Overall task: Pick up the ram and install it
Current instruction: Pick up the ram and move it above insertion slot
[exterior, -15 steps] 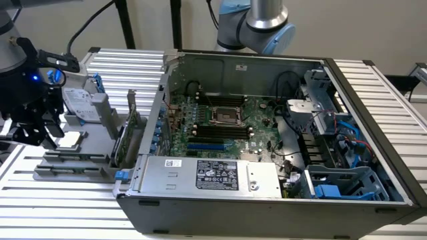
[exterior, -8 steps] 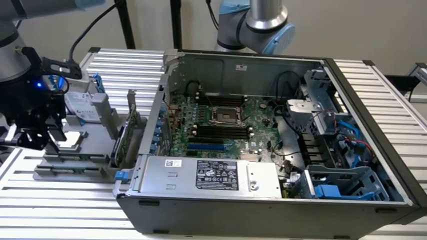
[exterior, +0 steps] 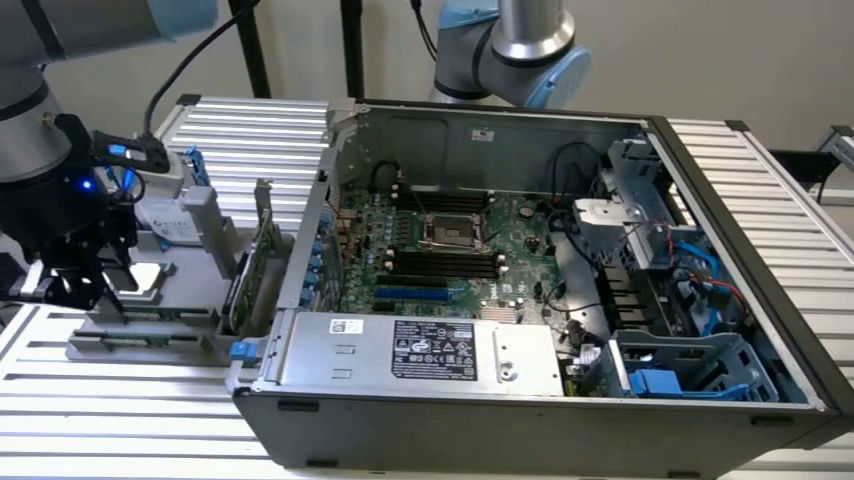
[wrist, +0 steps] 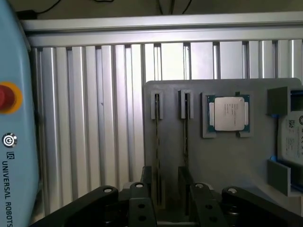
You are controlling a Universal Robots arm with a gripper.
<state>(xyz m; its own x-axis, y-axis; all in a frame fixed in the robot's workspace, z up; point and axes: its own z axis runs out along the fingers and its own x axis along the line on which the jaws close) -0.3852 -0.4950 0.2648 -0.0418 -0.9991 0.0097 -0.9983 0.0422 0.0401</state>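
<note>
Jaws released, the black gripper (wrist: 164, 189) straddles a narrow, edge-on ram stick (wrist: 157, 142) in the grey rack (wrist: 227, 165), at nine o'clock of the open metal computer case (exterior: 534, 410). It is best centred squarely before clamping.

An open grey metal computer case (exterior: 534, 415) lies on a ribbed aluminium slat table (exterior: 134, 400). Inside the case, a green motherboard (exterior: 461, 250) covers the floor. A silver boxy power supply with a black label (exterior: 414, 350) sits along the near wall, and a blue plastic drive caddy (exterior: 661, 382) sits in the near corner toward the exterior view's right. Outside the case, on the exterior view's left, a flat grey parts holder (exterior: 147, 335) carries a square silver processor chip (wrist: 229, 113). A green expansion card with a metal bracket (exterior: 260, 255) stands upright just beside the case wall.
</note>
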